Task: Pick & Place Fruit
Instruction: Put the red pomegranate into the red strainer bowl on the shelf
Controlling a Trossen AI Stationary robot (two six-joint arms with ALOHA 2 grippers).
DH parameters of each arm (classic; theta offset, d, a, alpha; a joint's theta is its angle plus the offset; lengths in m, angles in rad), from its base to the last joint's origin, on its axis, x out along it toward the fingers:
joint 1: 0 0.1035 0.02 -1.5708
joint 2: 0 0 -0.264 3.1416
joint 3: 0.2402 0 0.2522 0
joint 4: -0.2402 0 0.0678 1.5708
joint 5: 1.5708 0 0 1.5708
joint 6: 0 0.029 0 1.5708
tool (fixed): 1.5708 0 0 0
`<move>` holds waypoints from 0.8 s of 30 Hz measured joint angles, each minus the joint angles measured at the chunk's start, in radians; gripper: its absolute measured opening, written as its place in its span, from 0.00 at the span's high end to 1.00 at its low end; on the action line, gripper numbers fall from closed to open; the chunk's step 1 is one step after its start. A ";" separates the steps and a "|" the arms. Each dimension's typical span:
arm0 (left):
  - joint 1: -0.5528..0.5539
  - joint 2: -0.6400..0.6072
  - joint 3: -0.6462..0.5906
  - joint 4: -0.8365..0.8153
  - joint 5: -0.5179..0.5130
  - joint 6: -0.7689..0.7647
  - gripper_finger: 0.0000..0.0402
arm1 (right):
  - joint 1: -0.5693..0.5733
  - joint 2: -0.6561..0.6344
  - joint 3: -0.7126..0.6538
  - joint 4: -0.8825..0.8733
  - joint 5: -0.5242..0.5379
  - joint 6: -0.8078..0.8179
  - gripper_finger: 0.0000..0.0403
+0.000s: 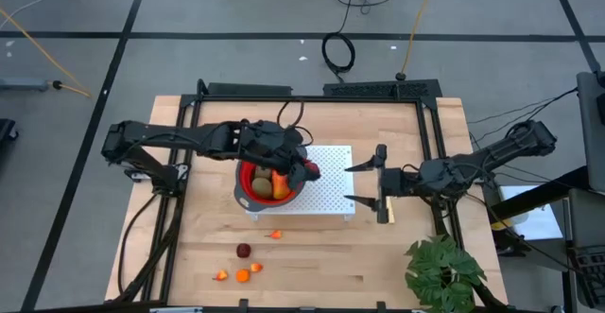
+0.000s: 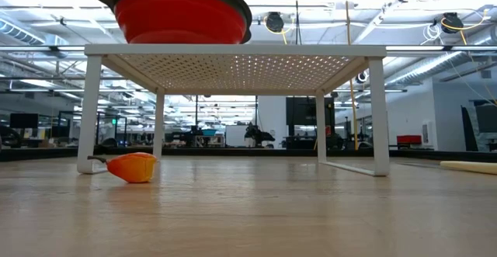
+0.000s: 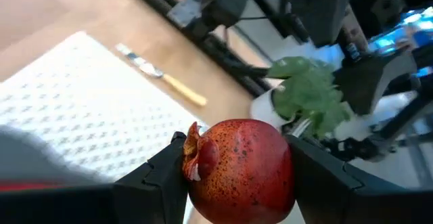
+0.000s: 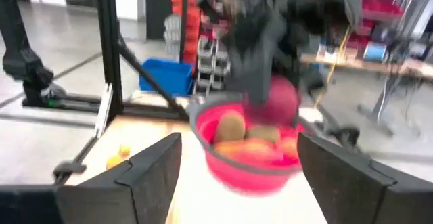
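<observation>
A red bowl (image 1: 248, 188) stands on a white perforated rack (image 1: 331, 176) and holds an olive-brown oval (image 1: 261, 179) and an orange-red oblong fruit (image 1: 281, 182). My left gripper (image 1: 307, 171) is over the bowl's right rim, shut on a dark red ball (image 3: 243, 173). My right gripper (image 1: 359, 182) hovers open at the rack's right edge, facing the bowl (image 4: 233, 163), with nothing between its fingers. Another dark red ball (image 1: 244, 250) and several orange bits (image 1: 242, 275) lie on the table near its front edge. One orange bit (image 2: 133, 167) shows in the low view. My left gripper pinches the dark red ball between its two fingers (image 3: 159, 180), one on the crown end (image 3: 195, 158) and one on the opposite side. The fingers come from the table's left, slanting downward. The ball is lifted clear, above the bowl's right rim.
A yellow-handled knife (image 1: 383, 209) lies on the table just right of the rack, below my right gripper. A green leafy plant (image 1: 440, 270) stands at the front right corner. Bare wood lies between the rack and the loose fruit.
</observation>
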 joint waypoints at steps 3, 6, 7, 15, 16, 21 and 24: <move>0.000 -0.029 0.002 -0.068 -0.045 -0.006 0.48 | -0.001 -0.040 0.000 -0.098 0.000 0.082 0.32; -0.004 -0.043 0.002 -0.109 -0.090 -0.007 0.48 | -0.001 -0.081 -0.001 -0.192 -0.003 0.120 0.38; -0.007 -0.052 0.002 -0.137 -0.107 -0.010 0.48 | -0.001 -0.092 -0.001 -0.206 -0.004 0.128 0.40; -0.010 -0.067 0.001 -0.284 -0.155 -0.034 0.48 | -0.001 -0.182 -0.001 -0.304 -0.008 0.135 0.63; -0.011 -0.068 0.001 -0.317 -0.166 -0.043 0.48 | -0.001 -0.192 -0.001 -0.316 -0.008 0.135 0.66; -0.011 -0.068 0.001 -0.431 -0.207 -0.071 0.48 | -0.001 -0.228 -0.001 -0.364 -0.010 0.133 0.81; -0.011 -0.068 0.001 -0.480 -0.217 -0.083 0.48 | -0.001 -0.246 -0.001 -0.386 -0.024 0.133 0.89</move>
